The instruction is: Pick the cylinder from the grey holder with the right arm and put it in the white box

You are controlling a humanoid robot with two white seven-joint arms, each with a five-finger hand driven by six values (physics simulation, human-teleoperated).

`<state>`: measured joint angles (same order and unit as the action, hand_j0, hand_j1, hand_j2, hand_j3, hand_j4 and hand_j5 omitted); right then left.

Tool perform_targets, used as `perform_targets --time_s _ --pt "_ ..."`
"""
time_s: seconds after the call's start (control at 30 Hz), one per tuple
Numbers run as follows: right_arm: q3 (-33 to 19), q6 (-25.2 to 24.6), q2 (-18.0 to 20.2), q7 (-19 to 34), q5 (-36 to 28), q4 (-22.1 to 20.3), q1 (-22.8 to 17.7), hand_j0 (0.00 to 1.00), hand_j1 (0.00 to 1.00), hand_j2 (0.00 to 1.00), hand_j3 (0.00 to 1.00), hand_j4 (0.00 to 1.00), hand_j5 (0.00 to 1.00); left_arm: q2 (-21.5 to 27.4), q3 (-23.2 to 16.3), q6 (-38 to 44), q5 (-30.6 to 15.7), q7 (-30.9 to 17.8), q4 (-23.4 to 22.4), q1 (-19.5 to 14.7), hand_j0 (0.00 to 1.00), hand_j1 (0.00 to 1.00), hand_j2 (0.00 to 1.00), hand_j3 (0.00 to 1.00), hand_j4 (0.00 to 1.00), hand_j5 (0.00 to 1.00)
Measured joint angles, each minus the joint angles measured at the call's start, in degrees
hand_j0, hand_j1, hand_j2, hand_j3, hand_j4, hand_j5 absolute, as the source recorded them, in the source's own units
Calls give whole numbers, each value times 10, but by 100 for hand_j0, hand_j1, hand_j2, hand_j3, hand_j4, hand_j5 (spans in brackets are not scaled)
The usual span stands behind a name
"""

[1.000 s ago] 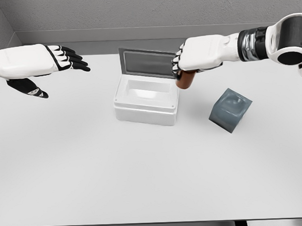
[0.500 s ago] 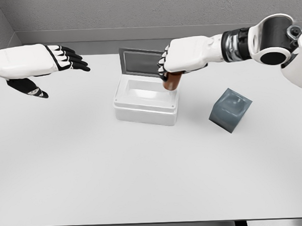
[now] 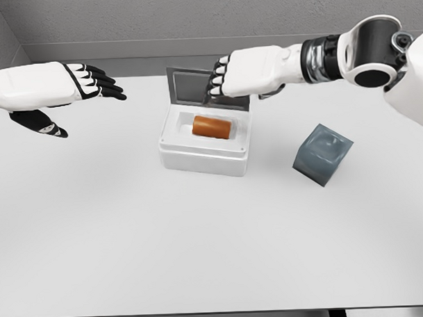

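Observation:
The brown cylinder point(image 3: 212, 127) lies on its side inside the white box point(image 3: 205, 154), whose lid point(image 3: 188, 86) stands up at the back. My right hand point(image 3: 226, 78) hovers just above the box's back right corner, fingers relaxed and holding nothing. To the right on the table sits the grey holder point(image 3: 322, 154), tilted and with nothing in it. My left hand point(image 3: 70, 90) floats at the far left, fingers spread, well away from the box.
The white table point(image 3: 200, 242) stretches wide in front of the box. A grey wall runs along the table's back edge.
My right hand moved left over the box and let go of the cylinder, which now lies in the box. The left arm has not moved.

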<state>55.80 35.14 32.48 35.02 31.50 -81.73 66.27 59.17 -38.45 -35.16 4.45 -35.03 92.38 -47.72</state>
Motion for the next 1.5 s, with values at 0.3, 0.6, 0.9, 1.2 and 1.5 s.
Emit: perform_targets --time_s 0.3,0.6,0.9,1.2,1.5 --pt "-143 1 169 0 -104 -139 -146 100 100 100 100 100 100 -66 -3 1 14 0 -45 -77 100 100 100 100 100 100" --pt "-381 1 262 0 -413 -175 -428 100 100 100 100 100 100 -219 -43 0 94 0 -179 -141 100 100 100 100 100 100" --pt "-492 0 174 0 -530 -176 -607 100 100 100 100 100 100 -282 -65 0 146 0 -246 -163 100 100 100 100 100 100" --pt "-514 0 123 0 -528 -170 -620 100 100 100 100 100 100 -321 -71 0 195 0 -329 -180 100 100 100 100 100 100" --pt "-514 0 116 0 -528 -169 -622 100 100 100 100 100 100 -358 -72 0 235 0 -373 -199 100 100 100 100 100 100"
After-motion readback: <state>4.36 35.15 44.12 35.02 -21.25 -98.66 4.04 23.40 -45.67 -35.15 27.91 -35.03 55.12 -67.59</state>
